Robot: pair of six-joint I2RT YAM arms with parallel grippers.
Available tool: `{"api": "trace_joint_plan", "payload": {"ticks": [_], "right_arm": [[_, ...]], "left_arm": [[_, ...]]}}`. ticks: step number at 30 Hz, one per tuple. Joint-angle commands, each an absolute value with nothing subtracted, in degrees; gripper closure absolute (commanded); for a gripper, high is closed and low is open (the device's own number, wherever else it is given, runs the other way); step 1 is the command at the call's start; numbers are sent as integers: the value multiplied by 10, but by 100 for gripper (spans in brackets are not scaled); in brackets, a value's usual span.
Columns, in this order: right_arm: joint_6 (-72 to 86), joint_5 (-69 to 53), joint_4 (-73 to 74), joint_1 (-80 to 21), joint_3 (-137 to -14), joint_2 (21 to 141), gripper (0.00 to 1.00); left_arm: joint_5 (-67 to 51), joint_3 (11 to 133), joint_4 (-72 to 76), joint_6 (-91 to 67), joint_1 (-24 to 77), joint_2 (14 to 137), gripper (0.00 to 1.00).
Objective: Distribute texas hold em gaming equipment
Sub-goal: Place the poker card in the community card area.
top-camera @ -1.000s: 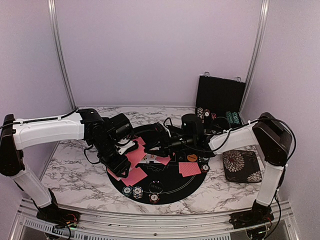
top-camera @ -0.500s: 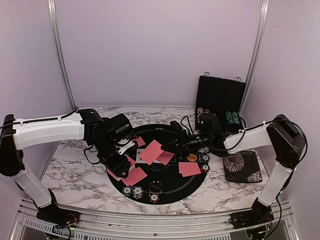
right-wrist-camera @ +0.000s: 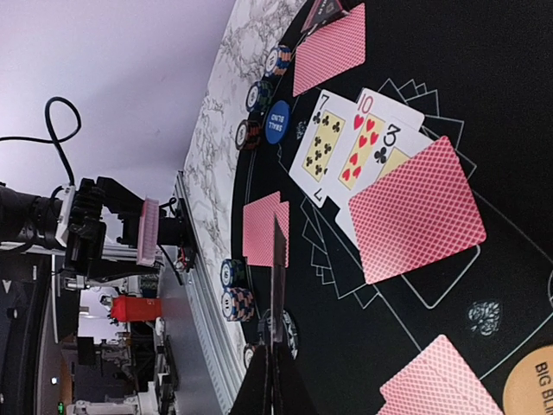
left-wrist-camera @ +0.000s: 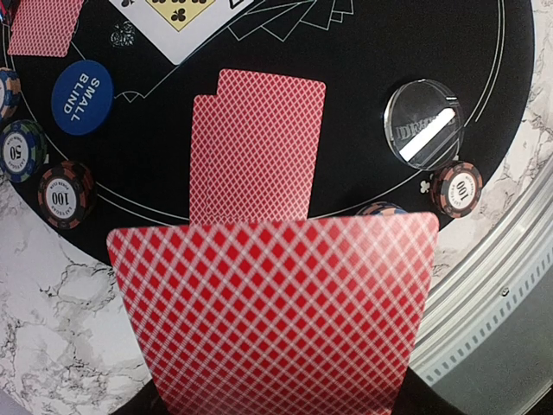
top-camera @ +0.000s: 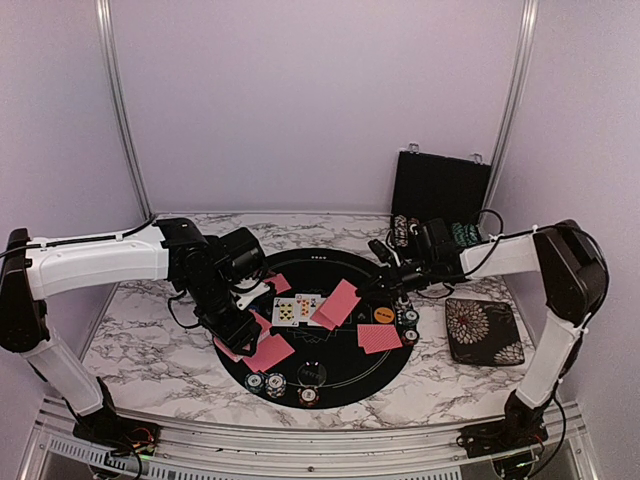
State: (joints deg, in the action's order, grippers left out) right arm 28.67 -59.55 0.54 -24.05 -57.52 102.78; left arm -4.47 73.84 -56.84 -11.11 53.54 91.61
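Observation:
On the round black mat (top-camera: 340, 372) lie red-backed cards (left-wrist-camera: 255, 147) in pairs and a face-up row: 7 of clubs (right-wrist-camera: 324, 143), 10 of hearts (right-wrist-camera: 365, 143), 3 of clubs (right-wrist-camera: 389, 157). A red-backed card (right-wrist-camera: 415, 212) partly covers the 3. My right gripper (right-wrist-camera: 278, 346) is shut on a single card, seen edge-on, just right of that row (top-camera: 382, 285). My left gripper (top-camera: 245, 300) hovers over the mat's left side, shut on the deck (left-wrist-camera: 272, 320), which hides its fingers. Chip stacks (top-camera: 268, 383), a blue button (left-wrist-camera: 82, 85), an orange button (top-camera: 383, 314) and a dealer button (left-wrist-camera: 423, 123) ring the mat.
The black hinged chip case (top-camera: 440, 190) stands open at the back right with chips in it. A floral black pad (top-camera: 482, 330) lies to the right of the mat. A metal rail (top-camera: 300, 440) runs along the near table edge.
My right arm has drawn back to the right, and the red-backed card by its fingertips shifted right, uncovering face-up cards. The left arm with the deck has stayed still.

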Motion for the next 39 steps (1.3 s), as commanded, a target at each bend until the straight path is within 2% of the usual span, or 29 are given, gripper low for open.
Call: {"api": "trace_joint_plan", "payload": {"ticks": [1, 12, 21, 24, 30, 39], "right_arm": [[170, -582, 111, -234, -624, 1070, 100], [133, -535, 157, -219, -671, 1135, 100], [137, -480, 176, -207, -706, 1156, 91], [122, -459, 199, -207, -719, 1162, 86], [120, -432, 213, -207, -730, 1162, 68], [127, -375, 225, -211, -730, 1130, 55]], "left_arm": [[-44, 757, -569, -102, 536, 922, 50], [-43, 769, -572, -108, 537, 930, 50], [-44, 777, -573, -111, 537, 938, 50], [-43, 780, -575, -110, 537, 939, 50], [-43, 783, -575, -110, 537, 946, 50], [-37, 801, -575, -114, 537, 963, 50]]}}
